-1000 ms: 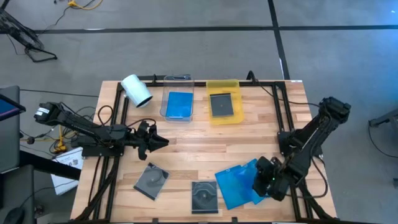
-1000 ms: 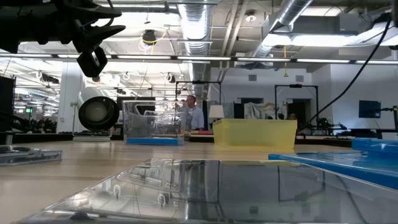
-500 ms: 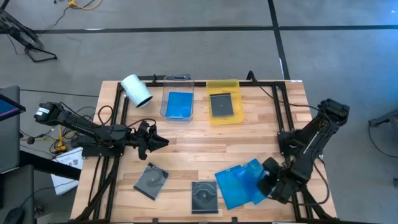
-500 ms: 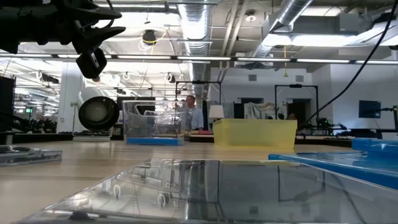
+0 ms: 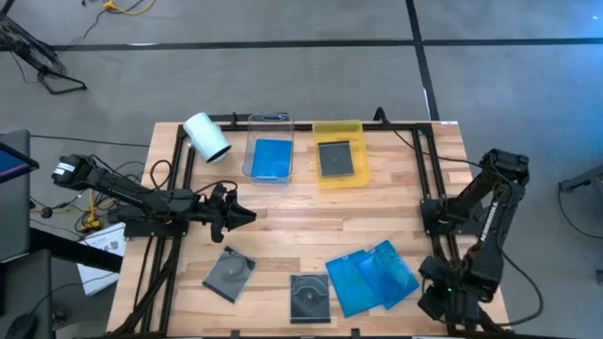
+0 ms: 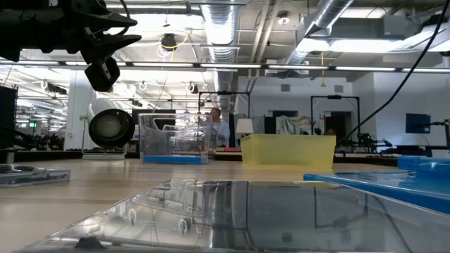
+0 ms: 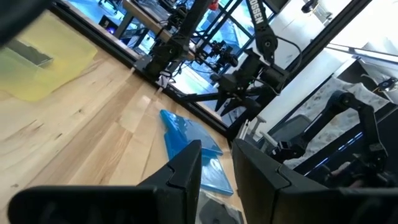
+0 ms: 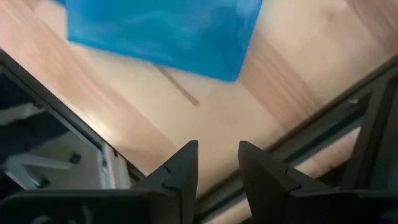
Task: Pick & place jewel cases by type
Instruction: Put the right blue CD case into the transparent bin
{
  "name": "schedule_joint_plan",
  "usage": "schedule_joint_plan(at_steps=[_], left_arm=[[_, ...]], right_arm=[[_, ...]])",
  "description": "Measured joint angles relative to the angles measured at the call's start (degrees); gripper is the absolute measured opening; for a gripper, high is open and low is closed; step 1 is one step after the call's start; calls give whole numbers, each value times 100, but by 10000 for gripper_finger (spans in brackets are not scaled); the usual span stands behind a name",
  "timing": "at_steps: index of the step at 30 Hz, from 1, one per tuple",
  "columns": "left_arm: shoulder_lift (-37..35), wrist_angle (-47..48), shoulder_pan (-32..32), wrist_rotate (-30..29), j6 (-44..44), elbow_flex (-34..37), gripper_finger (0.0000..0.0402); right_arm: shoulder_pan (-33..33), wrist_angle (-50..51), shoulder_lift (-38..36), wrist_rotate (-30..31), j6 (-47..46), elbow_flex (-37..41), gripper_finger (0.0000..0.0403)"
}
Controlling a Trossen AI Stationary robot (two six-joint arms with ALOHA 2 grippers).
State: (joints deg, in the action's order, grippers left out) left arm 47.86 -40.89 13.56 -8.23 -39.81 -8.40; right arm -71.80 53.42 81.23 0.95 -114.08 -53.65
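Two translucent blue jewel cases (image 5: 372,276) lie flat and overlapping near the table's near right; they also show in the left wrist view (image 7: 186,134) and one in the right wrist view (image 8: 161,31). Two grey cases (image 5: 229,273) (image 5: 310,298) lie flat along the near edge. My right gripper (image 5: 441,294) (image 8: 217,149) hangs at the near right corner, pointing down, right of the blue cases. It is open by a narrow gap and holds nothing. My left gripper (image 5: 247,215) (image 7: 216,155) waits level at the left, also narrowly open with nothing in it.
At the far side stand a clear tray (image 5: 269,141) with a blue case (image 5: 271,158) and a yellow tray (image 5: 337,132) with a dark case (image 5: 335,158). A white roll (image 5: 207,137) lies at the far left. A black frame rail (image 8: 298,143) runs along the table's edge.
My right gripper has swung from above the blue cases toward the table's near right corner, turning about as it went, its gap unchanged. Both blue cases now lie uncovered, where they were.
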Motion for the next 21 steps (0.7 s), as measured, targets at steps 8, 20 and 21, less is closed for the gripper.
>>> schedule_joint_plan(at_steps=[8, 20, 21], left_arm=[[0, 10, 0, -11, 2, 0, 85], [0, -4, 0, -204, 0, 0, 85], [0, -6, 0, -212, -4, 0, 85]], right_arm=[[55, -370, 509, -87, 503, 2, 108], [426, -723, 1360, -135, 754, 11, 108], [488, -944, 1403, -235, 694, -2, 108]])
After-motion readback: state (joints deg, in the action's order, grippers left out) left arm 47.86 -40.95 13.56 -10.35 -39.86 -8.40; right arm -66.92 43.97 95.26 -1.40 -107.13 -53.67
